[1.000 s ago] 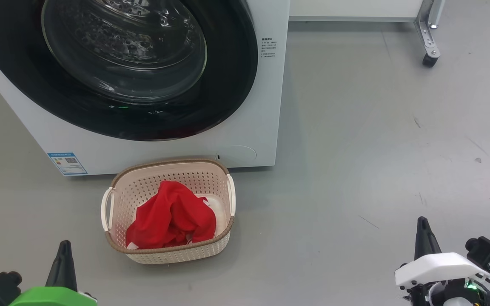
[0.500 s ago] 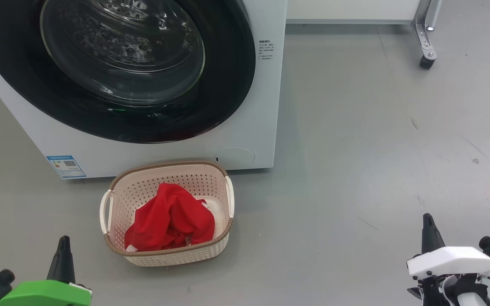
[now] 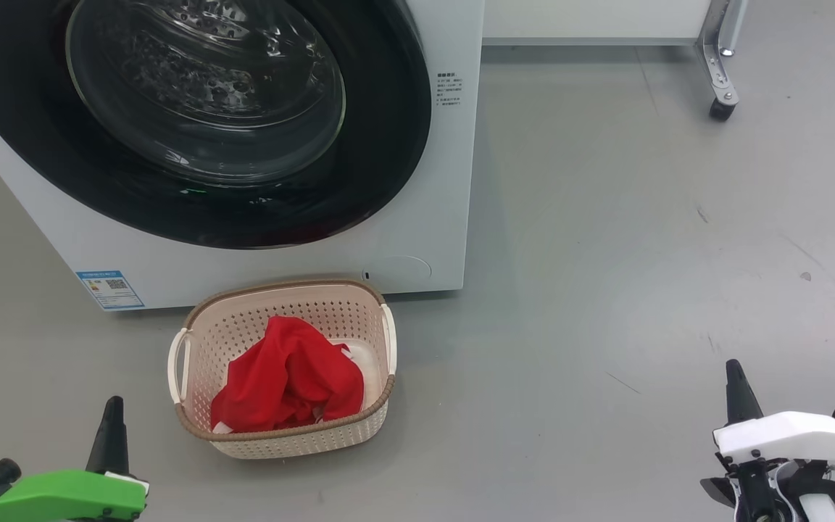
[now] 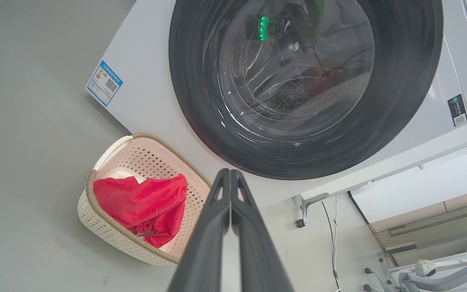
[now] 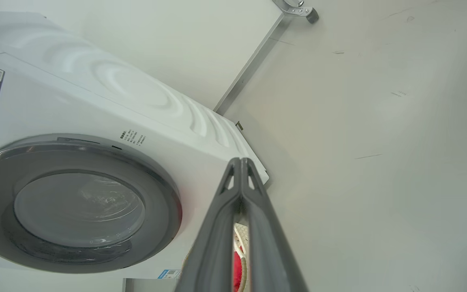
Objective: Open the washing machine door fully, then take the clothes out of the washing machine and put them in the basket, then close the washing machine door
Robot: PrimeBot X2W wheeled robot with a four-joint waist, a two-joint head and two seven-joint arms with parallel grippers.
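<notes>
Both pinched shut on nothing, left gripper (image 3: 112, 413) and right gripper (image 3: 736, 380) are hovering while the clothes (image 3: 287, 377) (crumpled bright red, white trim peeking out) are lying in the basket (image 3: 280, 284), nearer the left one, before the shut washing machine door (image 3: 388, 145).

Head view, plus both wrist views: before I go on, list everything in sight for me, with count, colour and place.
washing machine: one, white, upper left of the head view, standing on the floor
washing machine door: one, black ring around clear glass, shut against the machine's front
blue label: one, blue, machine's lower left corner
basket: one, cream with brown rim, on the floor just in front of the machine
clothes: one heap, count unclear, red with white trim, inside the basket
metal leg with caster: one, grey with a black wheel, top right
floor: grey, scuffed
left gripper: one, dark fingers, shut, lower left, holding nothing
right gripper: one, dark fingers, shut, lower right, holding nothing
</notes>
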